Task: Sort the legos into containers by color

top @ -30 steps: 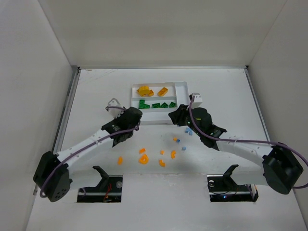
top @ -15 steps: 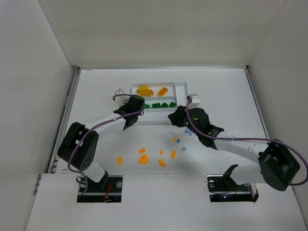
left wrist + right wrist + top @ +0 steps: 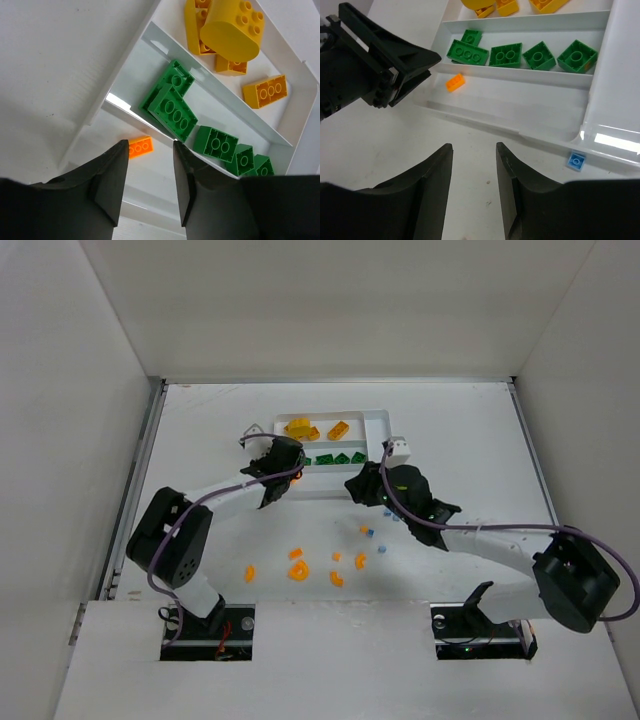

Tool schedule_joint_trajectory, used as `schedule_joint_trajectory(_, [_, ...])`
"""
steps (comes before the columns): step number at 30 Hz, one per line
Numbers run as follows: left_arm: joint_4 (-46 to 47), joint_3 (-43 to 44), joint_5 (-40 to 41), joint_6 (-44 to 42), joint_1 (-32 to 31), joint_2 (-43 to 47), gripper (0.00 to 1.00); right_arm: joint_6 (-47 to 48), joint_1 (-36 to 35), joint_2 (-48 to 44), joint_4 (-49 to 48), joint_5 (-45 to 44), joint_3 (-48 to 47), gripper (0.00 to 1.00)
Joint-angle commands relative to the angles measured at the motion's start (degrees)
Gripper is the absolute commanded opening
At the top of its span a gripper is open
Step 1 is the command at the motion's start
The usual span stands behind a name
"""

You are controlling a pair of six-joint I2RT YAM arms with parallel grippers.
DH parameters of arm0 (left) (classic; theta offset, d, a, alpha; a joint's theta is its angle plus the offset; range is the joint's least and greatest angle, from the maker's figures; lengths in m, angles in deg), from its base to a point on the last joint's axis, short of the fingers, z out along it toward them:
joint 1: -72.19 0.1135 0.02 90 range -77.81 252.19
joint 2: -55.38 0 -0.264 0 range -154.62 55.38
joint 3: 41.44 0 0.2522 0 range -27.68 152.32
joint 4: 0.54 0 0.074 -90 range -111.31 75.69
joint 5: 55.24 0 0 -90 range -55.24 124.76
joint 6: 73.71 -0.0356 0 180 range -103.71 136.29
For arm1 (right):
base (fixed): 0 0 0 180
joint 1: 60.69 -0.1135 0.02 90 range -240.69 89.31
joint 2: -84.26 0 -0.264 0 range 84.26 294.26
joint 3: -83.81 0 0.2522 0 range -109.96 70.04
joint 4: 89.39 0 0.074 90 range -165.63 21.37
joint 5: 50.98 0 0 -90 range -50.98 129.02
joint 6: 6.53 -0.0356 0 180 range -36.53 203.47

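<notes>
The white tray [image 3: 383,436] holds yellow legos [image 3: 227,30] in its far slot and green legos [image 3: 172,111] in the middle one. One small orange brick [image 3: 139,146] lies alone in the near slot. My left gripper [image 3: 149,151] hangs open just above that brick at the tray's left end [image 3: 283,462], holding nothing. My right gripper [image 3: 474,147] is open and empty over the bare table, just in front of the tray [image 3: 353,483]. Several orange curved legos [image 3: 298,569] and pale blue pieces [image 3: 381,549] lie loose on the table.
A pale blue piece [image 3: 575,161] rests on the table against the tray's front rim [image 3: 600,135]. The left gripper's black body [image 3: 380,75] is close to my right gripper's left side. White walls enclose the table.
The left gripper has moved from above the tray's left front corner down to the tray's left end. The right gripper has shifted only slightly toward the tray.
</notes>
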Motion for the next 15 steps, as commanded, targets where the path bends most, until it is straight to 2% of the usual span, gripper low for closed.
schedule_joint_trajectory(1, [3.1,-0.6,-1.3,-1.2,0.5,4.9,0.4,1.3,-2.5,0.3,-1.1,0.0,-3.2,0.46])
schedule_joint_trajectory(5, [5.0,-5.7,0.3,-3.1,0.5,15.8,0.43,2.9,-8.9,3.5,-0.6,-0.2,-6.5,0.39])
schedule_joint_trajectory(8, [3.7,-10.1,1.9,-4.6,1.4,28.0,0.46,3.3,-15.4,8.1,-0.5,-0.2,-10.3,0.31])
schedule_joint_trajectory(10, [2.1,-12.4,3.2,-5.9,2.1,36.3,0.48,3.4,-20.4,11.8,-1.0,-0.6,-12.8,0.3])
schedule_joint_trajectory(13, [-0.8,-14.5,5.6,-7.6,3.6,47.8,0.53,3.0,-27.9,17.4,-1.9,-3.5,-15.6,0.34])
schedule_joint_trajectory(15, [-2.9,-14.4,6.2,-9.1,5.1,53.5,0.55,1.8,-31.5,21.6,-2.6,-6.3,-17.2,0.46])
